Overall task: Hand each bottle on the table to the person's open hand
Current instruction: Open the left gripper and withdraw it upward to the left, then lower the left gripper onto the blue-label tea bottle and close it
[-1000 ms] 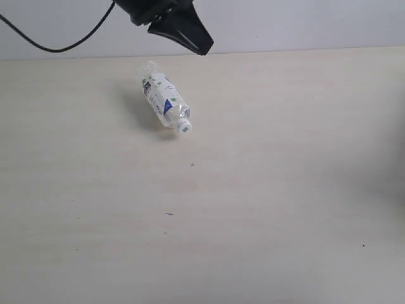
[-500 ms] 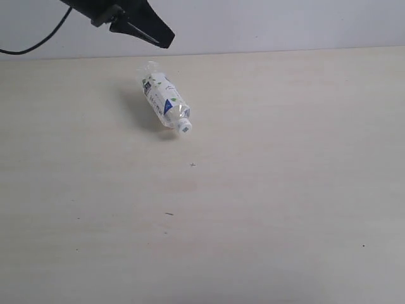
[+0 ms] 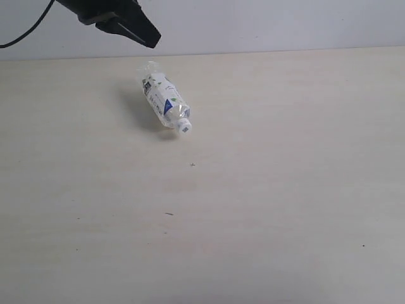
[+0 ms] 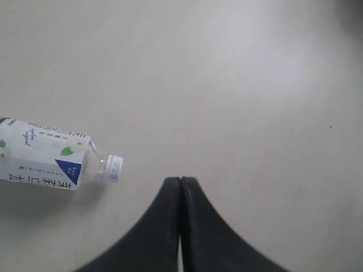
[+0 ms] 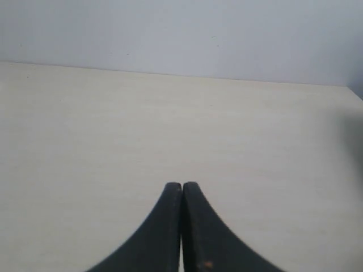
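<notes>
One clear bottle [image 3: 164, 101] with a white label and a blue triangle lies on its side on the pale beige table [image 3: 266, 190], its white cap toward the front. The left wrist view shows the same bottle [image 4: 51, 161] beside the fingertips. My left gripper [image 3: 150, 42] hangs shut and empty above the table's far edge, up and left of the bottle, its tips [image 4: 181, 180] pressed together. My right gripper [image 5: 182, 185] is shut with nothing in it, over bare table, and does not appear in the exterior view. No other bottles and no hand are in view.
A pale wall [image 3: 285, 25] rises behind the table's far edge. A black cable [image 3: 25, 35] trails from the left arm at the top left. A few tiny dark specks [image 3: 192, 164] dot the tabletop.
My left gripper has swung left along the far edge, away from above the bottle, and is still shut. The bottle has not moved.
</notes>
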Available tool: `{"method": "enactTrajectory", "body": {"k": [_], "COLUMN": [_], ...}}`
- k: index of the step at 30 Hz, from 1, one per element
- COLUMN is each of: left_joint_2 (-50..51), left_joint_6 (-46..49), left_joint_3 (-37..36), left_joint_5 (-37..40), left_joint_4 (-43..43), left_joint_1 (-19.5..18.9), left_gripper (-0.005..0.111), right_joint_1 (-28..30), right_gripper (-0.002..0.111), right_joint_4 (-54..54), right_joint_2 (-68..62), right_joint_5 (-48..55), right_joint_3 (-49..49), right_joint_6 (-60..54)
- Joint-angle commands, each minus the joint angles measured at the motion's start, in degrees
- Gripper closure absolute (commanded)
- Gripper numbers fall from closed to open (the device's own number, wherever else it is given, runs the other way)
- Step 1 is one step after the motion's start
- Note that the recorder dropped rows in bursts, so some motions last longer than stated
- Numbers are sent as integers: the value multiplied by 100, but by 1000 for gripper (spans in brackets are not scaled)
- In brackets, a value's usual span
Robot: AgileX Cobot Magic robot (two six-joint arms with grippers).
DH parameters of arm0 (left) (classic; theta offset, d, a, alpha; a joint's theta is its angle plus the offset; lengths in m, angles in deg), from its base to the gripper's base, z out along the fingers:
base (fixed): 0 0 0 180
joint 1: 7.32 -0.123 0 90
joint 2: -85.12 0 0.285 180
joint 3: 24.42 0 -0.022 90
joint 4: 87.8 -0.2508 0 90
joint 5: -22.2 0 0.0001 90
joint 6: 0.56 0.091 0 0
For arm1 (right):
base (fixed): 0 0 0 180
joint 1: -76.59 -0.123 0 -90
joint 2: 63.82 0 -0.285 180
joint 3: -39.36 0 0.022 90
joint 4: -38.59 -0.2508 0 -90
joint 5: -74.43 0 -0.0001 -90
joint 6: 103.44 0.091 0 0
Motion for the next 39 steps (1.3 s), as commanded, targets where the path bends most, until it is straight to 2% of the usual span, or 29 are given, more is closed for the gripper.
{"method": "enactTrajectory", "body": {"k": [1, 18, 39], "left_joint_2": [-28, -18, -8], "left_joint_6": [-57, -60, -50], "left_joint_3": [-18, -18, -18], "left_joint_5": [-151, -298, -309], "left_joint_4": [18, 373, 378], "left_joint_1": [29, 29, 29], "left_gripper": [107, 107, 107], "right_joint_1": [20, 20, 20], "right_gripper": [108, 108, 108], "right_joint_4": [18, 18, 19], "right_joint_2": [27, 27, 27], "right_joint_5": [-30, -30, -19], "right_joint_3": [26, 26, 26], "right_joint_6": [-34, -34, -34]}}
